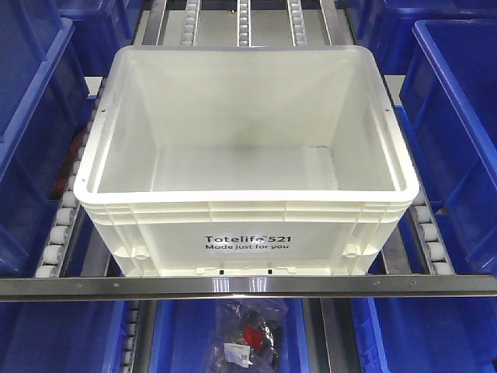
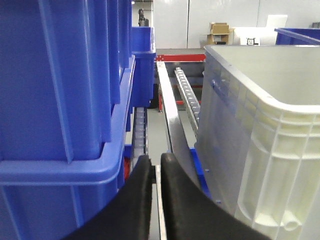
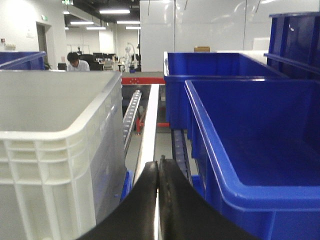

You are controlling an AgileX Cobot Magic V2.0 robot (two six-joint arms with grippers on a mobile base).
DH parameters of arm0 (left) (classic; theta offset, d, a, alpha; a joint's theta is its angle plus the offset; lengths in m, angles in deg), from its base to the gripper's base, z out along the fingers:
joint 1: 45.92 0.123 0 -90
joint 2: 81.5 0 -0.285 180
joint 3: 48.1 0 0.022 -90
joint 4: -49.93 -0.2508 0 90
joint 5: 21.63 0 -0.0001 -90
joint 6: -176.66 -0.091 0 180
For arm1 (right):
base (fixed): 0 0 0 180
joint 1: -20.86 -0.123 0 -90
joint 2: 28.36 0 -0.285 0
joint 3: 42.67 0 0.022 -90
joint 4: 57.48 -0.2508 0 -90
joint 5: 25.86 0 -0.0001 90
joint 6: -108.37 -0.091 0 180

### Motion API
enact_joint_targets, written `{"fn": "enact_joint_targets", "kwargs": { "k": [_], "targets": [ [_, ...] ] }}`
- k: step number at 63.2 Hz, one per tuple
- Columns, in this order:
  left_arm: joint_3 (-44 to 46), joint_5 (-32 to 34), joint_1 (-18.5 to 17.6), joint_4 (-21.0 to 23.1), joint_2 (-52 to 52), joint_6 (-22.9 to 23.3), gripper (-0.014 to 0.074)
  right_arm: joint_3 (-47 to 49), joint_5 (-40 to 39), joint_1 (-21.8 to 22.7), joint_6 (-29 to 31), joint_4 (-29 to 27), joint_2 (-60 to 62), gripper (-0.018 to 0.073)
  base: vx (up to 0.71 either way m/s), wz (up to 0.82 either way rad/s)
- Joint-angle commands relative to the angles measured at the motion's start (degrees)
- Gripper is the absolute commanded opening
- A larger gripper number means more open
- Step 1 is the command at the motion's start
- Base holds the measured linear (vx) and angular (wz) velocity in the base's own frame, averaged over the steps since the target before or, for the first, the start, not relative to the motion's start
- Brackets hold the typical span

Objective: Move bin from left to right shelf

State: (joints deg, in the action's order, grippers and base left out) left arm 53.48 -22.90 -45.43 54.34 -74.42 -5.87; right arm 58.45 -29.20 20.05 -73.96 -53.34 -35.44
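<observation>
**Fig. Bin on roller shelf, three views.**

**(a) Front view.** The white bin (image 1: 248, 132) sits upright and open-topped on the roller tracks (image 1: 242, 19). Its printed front ("Totelife 521") is just behind the metal front rail (image 1: 78, 286). Blue bins (image 1: 458, 116) flank it on both sides. Below the rail, on a lower level, a clear bag of dark and red items (image 1: 250, 338) lies in another blue bin.

**(b) Left wrist view.** The left gripper (image 2: 156, 161) is at the bottom of the frame. Its black fingers (image 2: 135, 200) are all but closed, w/ only a thin slit btwn the tips, and hold nothing. The bin's ribbed side wall stands just to the gripper's right and ahead of it, w/ no contact seen. Stacked blue bins stand close on the gripper's left. A divider rail (image 2: 167, 105) runs straight ahead from the tips, w/ a roller strip beyond it, ahead-right. A cardboard box (image 2: 220, 31) sits far ahead in the bkgd.

**(c) Right wrist view.** The right gripper (image 3: 159, 164) is at the bottom of the frame. Its fingers are pressed together w/ no visible gap and grip nothing. The bin is just to this gripper's left, and an open blue bin is just to its right. A pale rail (image 3: 149, 125) runs ahead of the tips. A person (image 3: 75, 61) is far ahead-left, past the bin's rim.

Taken together, the bin lies btwn the two grippers, and neither has hold of it.
</observation>
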Motion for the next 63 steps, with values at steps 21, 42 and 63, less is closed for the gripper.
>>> {"fn": "enact_joint_targets", "kwargs": {
  "k": [21,42,63],
  "targets": [
    [21.89,2.7,-0.18,0.31,0.26,-0.11,0.0028,17.22,3.34,0.36,3.12,0.31,-0.25,-0.0009,0.0,0.0],
    [39.42,-14.55,-0.18,0.27,16.47,-0.17,0.0028,34.44,20.6,0.36,3.15,0.08,-16.43,-0.0009,0.0,0.0],
    [39.87,-24.03,-0.18,0.48,26.44,-0.17,0.0028,35.32,27.17,0.36,2.98,-0.13,-27.22,-0.0009,0.0,0.0]
  ]
}}
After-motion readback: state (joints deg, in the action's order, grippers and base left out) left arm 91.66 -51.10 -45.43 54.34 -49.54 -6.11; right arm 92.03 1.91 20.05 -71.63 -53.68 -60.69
